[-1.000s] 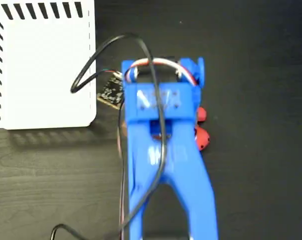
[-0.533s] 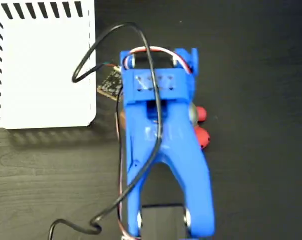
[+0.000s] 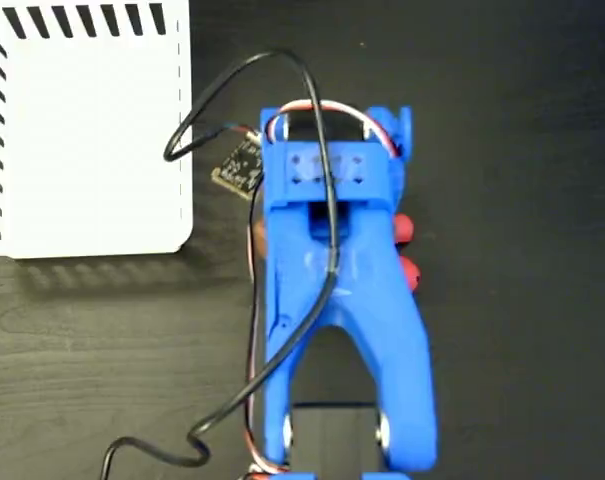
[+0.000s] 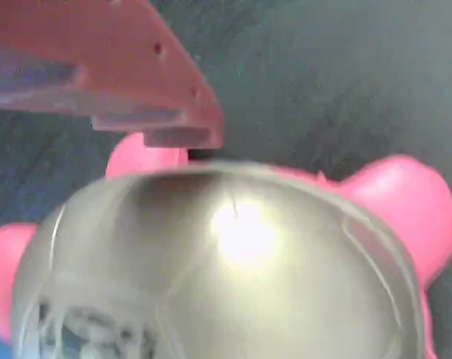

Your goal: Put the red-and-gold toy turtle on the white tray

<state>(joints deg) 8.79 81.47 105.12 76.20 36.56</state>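
Gripper (image 4: pixel 173 142) right over the red-and-gold toy turtle (image 4: pixel 233 262), grip unclear; white tray (image 3: pixel 82 130) lies well left.

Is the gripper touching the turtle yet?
Cannot tell. In the wrist view a finger hangs right over the turtle's shell, but no contact or gap shows plainly; in the fixed view the arm hides it.

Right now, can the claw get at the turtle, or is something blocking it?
Probably yes. In the wrist view the turtle's gold shell fills the frame just below one claw finger, with nothing between them. From above, the blue arm hides most of the turtle, so the grip itself is unclear.
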